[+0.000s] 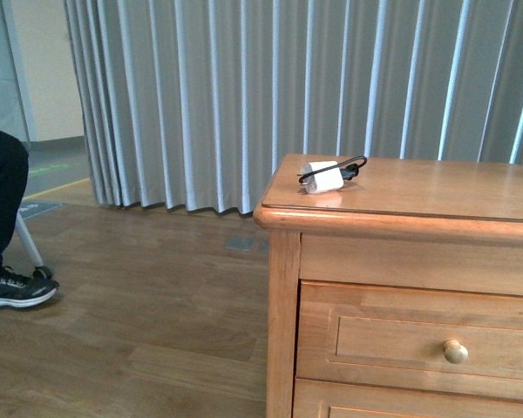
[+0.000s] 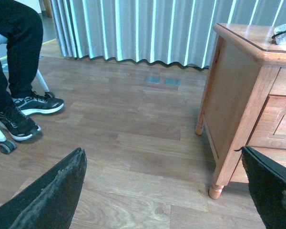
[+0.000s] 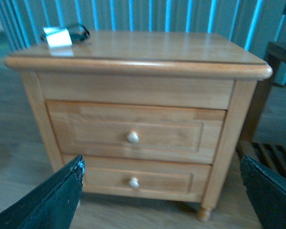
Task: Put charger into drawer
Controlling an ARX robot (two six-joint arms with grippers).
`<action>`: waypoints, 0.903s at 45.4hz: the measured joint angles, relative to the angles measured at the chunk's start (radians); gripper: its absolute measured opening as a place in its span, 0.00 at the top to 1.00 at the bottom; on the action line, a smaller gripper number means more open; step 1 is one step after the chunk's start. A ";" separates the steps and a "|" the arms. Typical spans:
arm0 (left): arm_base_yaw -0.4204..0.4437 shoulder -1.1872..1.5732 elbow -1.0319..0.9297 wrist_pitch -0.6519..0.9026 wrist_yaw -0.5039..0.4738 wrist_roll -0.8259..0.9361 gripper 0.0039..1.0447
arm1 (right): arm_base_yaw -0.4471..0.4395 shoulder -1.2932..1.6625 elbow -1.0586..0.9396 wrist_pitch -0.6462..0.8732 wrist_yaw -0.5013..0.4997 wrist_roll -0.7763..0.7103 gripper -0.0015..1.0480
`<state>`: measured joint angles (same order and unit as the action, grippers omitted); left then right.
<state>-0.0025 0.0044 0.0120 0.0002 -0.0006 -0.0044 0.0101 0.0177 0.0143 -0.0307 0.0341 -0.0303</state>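
the charger [image 1: 322,177] sits on top of the wooden cabinet [image 1: 436,187], close to its left edge as the robot looks at it. it is a small white block. its thin black cable [image 1: 336,165] bends in a loop over it and behind it. nothing is touching the charger.

the drawer [image 3: 100,129] is the upper one in the cabinet. it is pushed all the way in, so it is shut. it has one small round pale knob [image 3: 132,138] in the middle. under it is the lower drawer [image 3: 162,181], which looks much the same and is shut too.

the left claw [image 2: 162,155] is wide. its two dark fingers [image 2: 62,191] stand far apart and hold nothing. it is low over the brown wooden floor [image 2: 133,119], off to the side of the cabinet and well apart from the charger.

the right claw [image 3: 161,162] is wide too, and it holds nothing. it faces the front of the cabinet, with both drawers showing between its fingers. it does not touch the knob.

behind the cabinet hangs a long grey curtain [image 1: 244,87]. far to the left there is a person's leg in dark trousers and a black shoe [image 1: 13,290] with a white sole.
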 joint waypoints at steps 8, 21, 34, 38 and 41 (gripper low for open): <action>0.000 0.000 0.000 0.000 0.000 0.000 0.06 | 0.082 0.250 0.026 0.094 0.064 -0.116 0.08; 0.000 0.000 0.000 0.000 0.000 0.000 0.06 | 0.249 0.986 0.158 0.591 0.179 -0.128 0.08; 0.000 0.000 0.000 0.000 0.000 0.000 0.06 | 0.298 1.590 0.402 0.875 0.209 -0.112 0.08; 0.000 0.000 0.000 0.000 0.000 0.000 0.06 | 0.293 1.718 0.469 0.924 0.197 -0.112 0.08; 0.000 0.000 0.000 0.000 0.000 0.000 0.06 | 0.288 1.786 0.509 0.945 0.192 -0.112 0.08</action>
<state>-0.0025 0.0044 0.0120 0.0002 -0.0006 -0.0044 0.2977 1.8038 0.5232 0.9138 0.2264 -0.1421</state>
